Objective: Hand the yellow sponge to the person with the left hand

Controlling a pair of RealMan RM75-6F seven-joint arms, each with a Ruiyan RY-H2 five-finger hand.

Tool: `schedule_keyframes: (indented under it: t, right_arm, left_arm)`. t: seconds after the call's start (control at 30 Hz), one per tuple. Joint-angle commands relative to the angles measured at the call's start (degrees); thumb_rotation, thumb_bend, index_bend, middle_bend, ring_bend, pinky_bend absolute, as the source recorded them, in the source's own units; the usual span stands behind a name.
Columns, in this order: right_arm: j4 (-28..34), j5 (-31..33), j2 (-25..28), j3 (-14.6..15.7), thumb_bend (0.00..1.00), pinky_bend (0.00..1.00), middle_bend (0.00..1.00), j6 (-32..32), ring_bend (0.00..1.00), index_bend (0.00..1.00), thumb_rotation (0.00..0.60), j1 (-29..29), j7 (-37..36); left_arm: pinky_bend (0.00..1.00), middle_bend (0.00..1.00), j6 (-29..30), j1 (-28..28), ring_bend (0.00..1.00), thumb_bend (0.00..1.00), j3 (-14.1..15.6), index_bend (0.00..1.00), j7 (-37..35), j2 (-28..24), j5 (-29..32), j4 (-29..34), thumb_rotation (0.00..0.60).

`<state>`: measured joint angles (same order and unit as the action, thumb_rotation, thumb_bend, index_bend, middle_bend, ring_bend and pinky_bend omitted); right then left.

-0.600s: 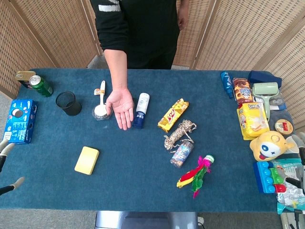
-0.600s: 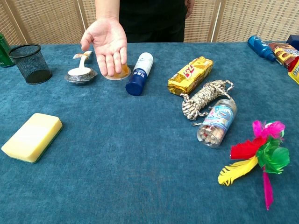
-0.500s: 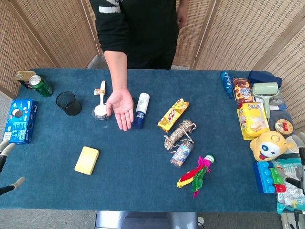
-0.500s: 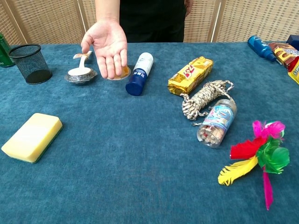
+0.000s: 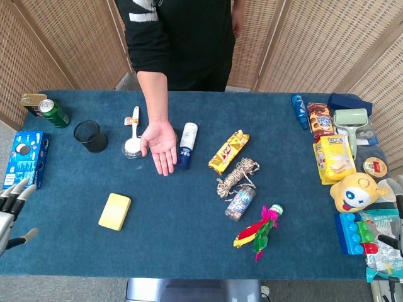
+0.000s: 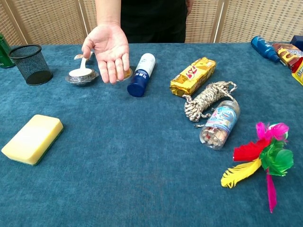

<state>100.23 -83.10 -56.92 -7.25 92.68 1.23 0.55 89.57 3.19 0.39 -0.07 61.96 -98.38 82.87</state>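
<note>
The yellow sponge (image 5: 114,211) (image 6: 32,138) lies flat on the blue tablecloth, front left. At the table's left edge my left hand (image 5: 11,211) hovers with its fingers apart and nothing in it, well left of the sponge. The person's hand (image 5: 160,142) (image 6: 108,47) is held palm up over the table's far middle-left. Only part of my right hand (image 5: 395,207) shows at the right edge, fingers spread and empty, beside the toys. The chest view shows neither of my hands.
A black mesh cup (image 5: 90,136), a green can (image 5: 54,113) and a blue biscuit box (image 5: 25,158) stand at the left. A spoon dish (image 6: 82,74), a blue-capped bottle (image 6: 140,74), a snack bar (image 6: 192,74), rope (image 6: 207,99), a jar (image 6: 220,123) and feathers (image 6: 261,156) lie mid-table.
My left hand has come further into the head view at the left edge, with more of its fingers showing. The person's open palm has shifted slightly. The sponge has not moved.
</note>
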Motion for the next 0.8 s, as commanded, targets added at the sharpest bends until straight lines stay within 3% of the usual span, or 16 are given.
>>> schedule_keyframes:
  t: [0.03, 0.27, 0.53, 0.67, 0.8]
  right_arm:
    - [0.16, 0.32, -0.19, -0.11, 0.00, 0.06, 0.02, 0.20, 0.05, 0.04, 0.600, 0.11, 0.59]
    - [0.32, 0.83, -0.78, -0.24, 0.00, 0.06, 0.02, 0.12, 0.05, 0.04, 0.600, 0.02, 2.06]
    - [0.22, 1.60, -1.44, -0.47, 0.00, 0.05, 0.02, -0.26, 0.05, 0.04, 0.600, -0.21, 3.30]
    - [0.35, 1.69, -1.50, -0.65, 0.00, 0.05, 0.02, 0.04, 0.05, 0.04, 0.600, -0.12, 3.32]
    - [0.28, 2.11, -1.46, -0.89, 0.00, 0.05, 0.02, 0.13, 0.05, 0.04, 0.600, -0.04, 3.07]
  left_arm:
    - [0.16, 0.00, 2.76, 7.39, 0.07, 0.09, 1.09, 0.00, 2.39, 4.68, -14.45, -19.34, 0.451]
    - [0.16, 0.00, 8.30, 13.59, 0.06, 0.07, 4.66, 0.00, 6.66, 10.23, -27.03, -35.60, 0.278]
    - [0.16, 0.00, 9.65, 19.50, 0.04, 0.07, 8.23, 0.00, 6.94, 17.24, -31.63, -50.62, 0.279]
    - [0.16, 0.00, 8.43, 21.38, 0.04, 0.07, 9.07, 0.00, 6.77, 18.72, -30.67, -53.34, 0.278]
    - [0.16, 0.00, 7.60, 23.06, 0.04, 0.07, 10.36, 0.00, 7.62, 19.30, -30.61, -54.20, 0.321]
